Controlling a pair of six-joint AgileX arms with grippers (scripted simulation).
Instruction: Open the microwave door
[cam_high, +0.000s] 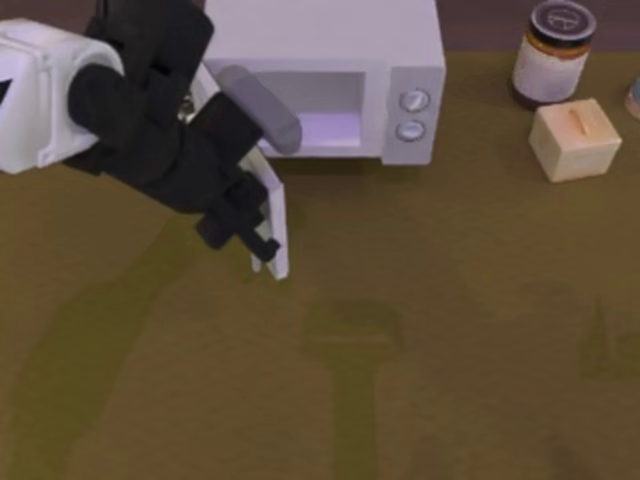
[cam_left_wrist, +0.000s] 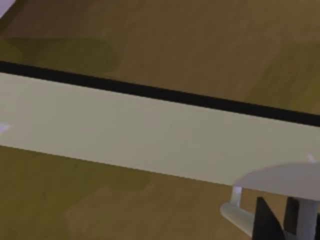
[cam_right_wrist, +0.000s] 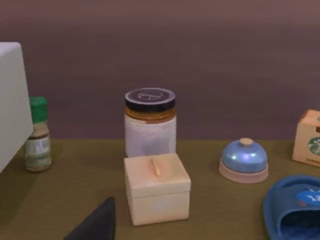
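Microwave door (cam_high: 277, 222) swung open, left tool (cam_high: 262, 243) at handle (outer edge).

The left arm reached in from the top view's left edge, its white and black links angled down toward the right. Its left end effector (cam_high: 262, 243) sat low at the tip, black fingers (cam_high: 266, 247) closed against a thin white edge. The right arm lay outside the top view.
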